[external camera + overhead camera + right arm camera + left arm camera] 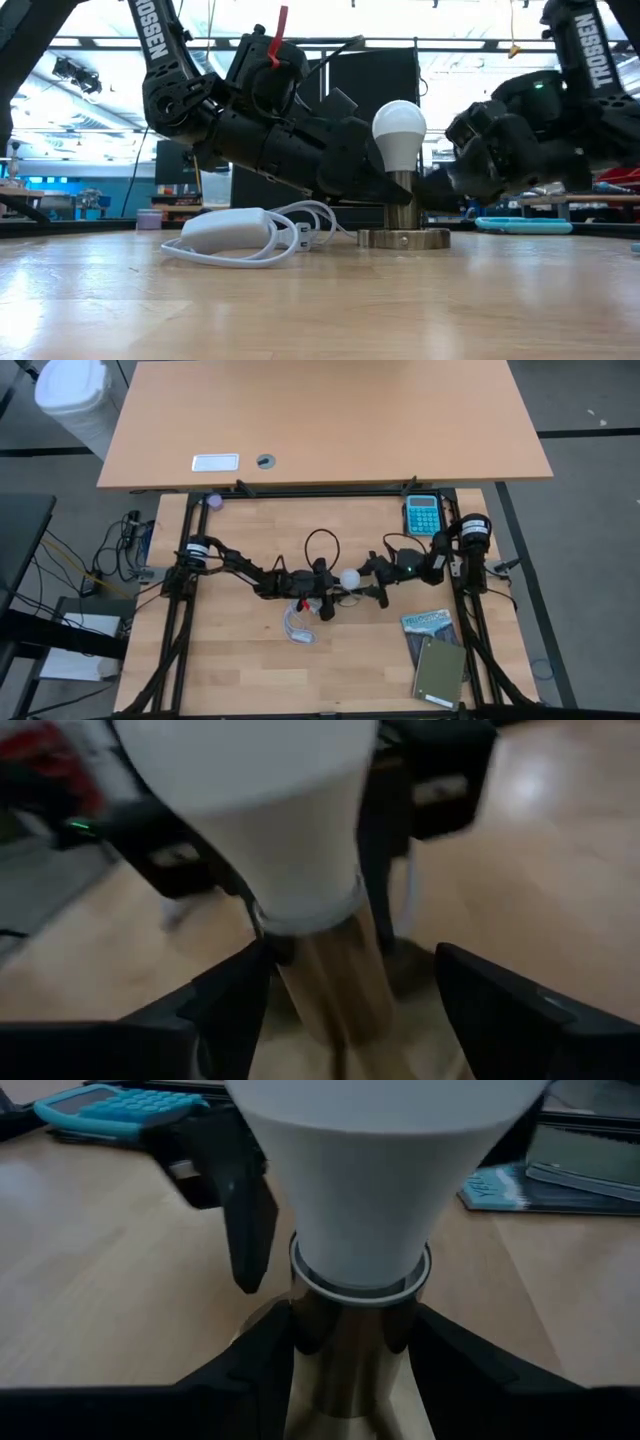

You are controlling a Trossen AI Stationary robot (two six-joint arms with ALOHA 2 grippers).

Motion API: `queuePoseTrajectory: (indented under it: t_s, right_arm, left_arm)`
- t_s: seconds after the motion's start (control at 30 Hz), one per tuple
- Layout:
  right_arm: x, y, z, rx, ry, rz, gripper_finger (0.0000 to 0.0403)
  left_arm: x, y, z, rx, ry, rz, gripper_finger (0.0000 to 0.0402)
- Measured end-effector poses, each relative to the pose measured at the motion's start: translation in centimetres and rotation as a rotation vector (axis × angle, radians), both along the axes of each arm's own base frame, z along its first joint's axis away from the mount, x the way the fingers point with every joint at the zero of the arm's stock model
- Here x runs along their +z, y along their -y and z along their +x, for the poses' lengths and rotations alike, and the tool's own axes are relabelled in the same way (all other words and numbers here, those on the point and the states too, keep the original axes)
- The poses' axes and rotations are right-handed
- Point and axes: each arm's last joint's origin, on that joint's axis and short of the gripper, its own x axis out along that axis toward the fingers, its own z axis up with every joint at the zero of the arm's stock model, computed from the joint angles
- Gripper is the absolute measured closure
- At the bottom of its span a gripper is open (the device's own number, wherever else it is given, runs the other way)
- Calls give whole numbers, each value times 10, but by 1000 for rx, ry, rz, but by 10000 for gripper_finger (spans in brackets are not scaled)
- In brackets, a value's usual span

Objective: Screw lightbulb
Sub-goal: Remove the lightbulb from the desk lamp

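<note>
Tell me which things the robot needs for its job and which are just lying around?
Needed: lightbulb, metal socket, left tool shut on the socket, right tool open at it.
Lying around: calculator, books, white cord.

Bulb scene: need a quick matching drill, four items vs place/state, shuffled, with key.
Items
1. bulb
2. left tool
3. calculator
4. notebook

Places/states
A. back right of the table, beside the right arm's base
B. upright in the metal socket
C. front right of the table, lying flat
D. shut on the socket's stem

Pairs: 1-B, 2-D, 3-A, 4-C
</note>
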Motion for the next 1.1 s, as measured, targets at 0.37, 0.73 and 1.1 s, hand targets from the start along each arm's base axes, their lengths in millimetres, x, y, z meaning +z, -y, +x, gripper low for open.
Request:
queuePoseTrajectory:
  t_s: [0.37,0.73,1.1]
  right_arm:
    - [6,-65,6,-310,50,-160,138]
    - [16,-92,28,-559,87,-179,162]
    - [20,-103,42,-687,58,-222,175]
  left_arm:
    - [-1,0,0,37,-7,-12,223]
    - [-1,0,-1,61,-5,-19,223]
    - [-1,-2,-1,99,-2,-26,223]
